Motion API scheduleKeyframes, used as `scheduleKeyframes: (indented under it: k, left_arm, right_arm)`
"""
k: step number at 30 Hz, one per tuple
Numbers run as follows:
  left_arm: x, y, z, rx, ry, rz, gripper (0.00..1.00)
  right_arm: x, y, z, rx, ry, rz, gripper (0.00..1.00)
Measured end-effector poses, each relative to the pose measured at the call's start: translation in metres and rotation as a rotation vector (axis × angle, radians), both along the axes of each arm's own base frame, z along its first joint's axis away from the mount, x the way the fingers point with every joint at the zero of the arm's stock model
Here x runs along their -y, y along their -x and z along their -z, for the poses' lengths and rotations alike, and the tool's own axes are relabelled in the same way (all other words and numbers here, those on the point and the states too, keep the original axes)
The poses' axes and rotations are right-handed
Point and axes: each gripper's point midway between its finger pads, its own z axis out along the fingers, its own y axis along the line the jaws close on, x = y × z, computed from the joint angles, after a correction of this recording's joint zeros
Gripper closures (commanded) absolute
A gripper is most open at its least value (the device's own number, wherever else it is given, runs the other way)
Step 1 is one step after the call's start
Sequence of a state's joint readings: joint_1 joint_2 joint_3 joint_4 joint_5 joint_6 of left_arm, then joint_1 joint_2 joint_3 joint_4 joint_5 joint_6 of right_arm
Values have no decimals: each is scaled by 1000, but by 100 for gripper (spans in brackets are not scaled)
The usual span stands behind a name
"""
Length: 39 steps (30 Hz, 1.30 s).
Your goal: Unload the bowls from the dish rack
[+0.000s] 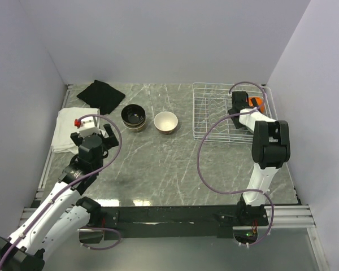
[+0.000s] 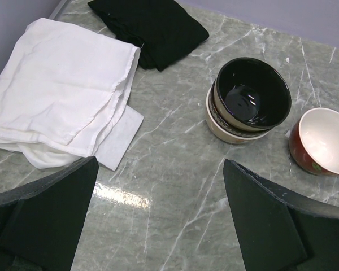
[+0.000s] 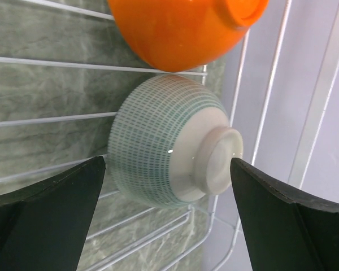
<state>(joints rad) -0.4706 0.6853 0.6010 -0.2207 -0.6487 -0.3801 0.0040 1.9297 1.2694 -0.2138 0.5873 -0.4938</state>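
The white wire dish rack [image 1: 213,84] stands at the far right. An orange bowl [image 1: 258,103] leans in its far right corner, also in the right wrist view [image 3: 181,28]. Just below it a white bowl with a green dash pattern [image 3: 158,149] lies on its side on the rack wires [image 3: 45,61]. My right gripper [image 1: 238,105] is inside the rack, open [image 3: 167,165], with one finger on each side of the patterned bowl; I cannot tell if they touch it. My left gripper [image 1: 94,139] is open and empty [image 2: 159,169] above the table.
A black bowl stacked in a cream bowl [image 2: 251,96] and a red bowl with a white inside [image 2: 325,141] stand on the table centre [image 1: 133,117] [image 1: 165,122]. A folded white cloth [image 1: 65,127] and a black cloth [image 1: 101,95] lie at far left.
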Motion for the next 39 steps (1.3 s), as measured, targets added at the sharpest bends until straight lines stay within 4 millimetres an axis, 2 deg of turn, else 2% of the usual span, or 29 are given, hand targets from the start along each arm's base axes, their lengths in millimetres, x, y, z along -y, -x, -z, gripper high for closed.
scheduleKeyframes:
  k: [17, 22, 26, 29, 39]
  left_arm:
    - [1, -3, 2, -6, -4, -1, 1]
    - [1, -3, 2, -6, -4, -1, 1]
    - [1, -3, 2, -5, -3, -1, 1]
    - [1, -3, 1, -1, -1, -1, 1]
    - [2, -2, -4, 17, 10, 6, 1]
  right_arm:
    - [4, -14, 5, 12, 69, 16, 14]
    - [2, -13, 6, 14, 66, 25, 27]
    - [1, -10, 6, 12, 58, 44, 44]
    - [0, -9, 5, 8, 49, 56, 50]
    - [-6, 5, -1, 6, -18, 110, 56]
